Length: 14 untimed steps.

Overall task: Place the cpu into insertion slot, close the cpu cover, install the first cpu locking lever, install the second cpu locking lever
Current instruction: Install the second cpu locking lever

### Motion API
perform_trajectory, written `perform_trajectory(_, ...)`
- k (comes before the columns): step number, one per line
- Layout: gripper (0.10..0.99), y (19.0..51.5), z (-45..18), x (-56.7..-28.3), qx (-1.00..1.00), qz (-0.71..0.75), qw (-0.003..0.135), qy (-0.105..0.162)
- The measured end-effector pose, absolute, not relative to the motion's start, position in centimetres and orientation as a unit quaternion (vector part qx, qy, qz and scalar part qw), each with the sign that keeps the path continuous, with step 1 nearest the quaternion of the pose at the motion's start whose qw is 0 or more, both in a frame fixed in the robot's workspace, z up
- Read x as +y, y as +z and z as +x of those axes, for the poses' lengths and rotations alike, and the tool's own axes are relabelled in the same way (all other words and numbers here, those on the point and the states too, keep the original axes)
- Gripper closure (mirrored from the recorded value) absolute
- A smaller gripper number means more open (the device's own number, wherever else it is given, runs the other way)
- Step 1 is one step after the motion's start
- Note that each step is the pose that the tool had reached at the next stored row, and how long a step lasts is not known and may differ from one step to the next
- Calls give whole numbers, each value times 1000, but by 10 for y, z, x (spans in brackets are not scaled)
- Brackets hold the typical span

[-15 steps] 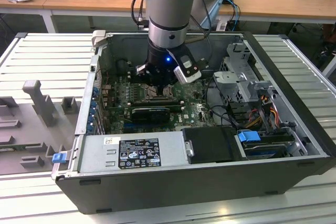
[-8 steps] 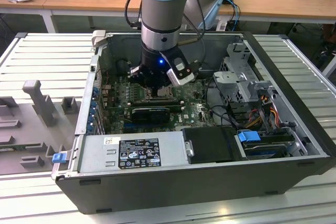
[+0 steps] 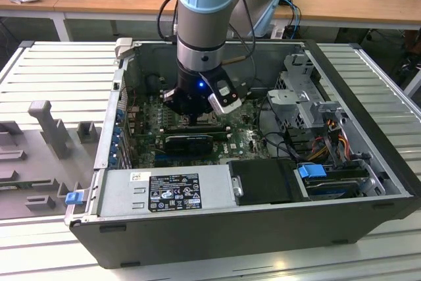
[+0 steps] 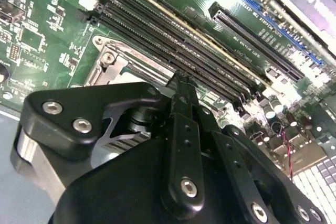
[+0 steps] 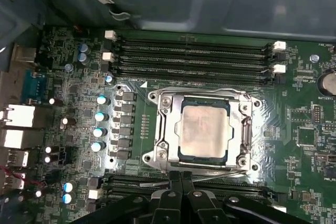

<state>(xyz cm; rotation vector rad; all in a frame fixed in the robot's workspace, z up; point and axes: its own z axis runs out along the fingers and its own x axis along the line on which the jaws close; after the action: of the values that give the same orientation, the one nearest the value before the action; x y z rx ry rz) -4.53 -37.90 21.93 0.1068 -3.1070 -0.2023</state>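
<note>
In the first wrist view the pale silver cpu (image 5: 203, 132) lies flat in the insertion slot (image 5: 180, 153). The cpu cover (image 5: 167, 129) lies flat around it as a silver frame. A thin wire locking lever (image 5: 223, 173) runs along the socket side nearest my gripper (image 5: 181, 178), standing slightly askew. The black fingers are shut together with their tips right at that wire. A metal bar (image 5: 199, 93) lies along the opposite side. In the second wrist view the gripper (image 4: 181, 83) points down beside a socket corner (image 4: 111, 61). In the exterior view the gripper (image 3: 192, 120) reaches deep into the case.
Black memory slots (image 5: 191, 56) run on both sides of the socket. A long black card (image 3: 189, 141) lies close to the gripper in the exterior view. The power supply (image 3: 164, 192), drive cage (image 3: 296, 97) and coloured cables (image 3: 332, 139) crowd the case.
</note>
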Motion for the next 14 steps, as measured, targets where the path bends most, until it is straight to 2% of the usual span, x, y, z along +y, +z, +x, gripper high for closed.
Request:
perform_trajectory(9,980,219,-56,-388,-995,41,13,-87)
perform_trajectory(14,980,216,-63,-393,-991,55,12,-121)
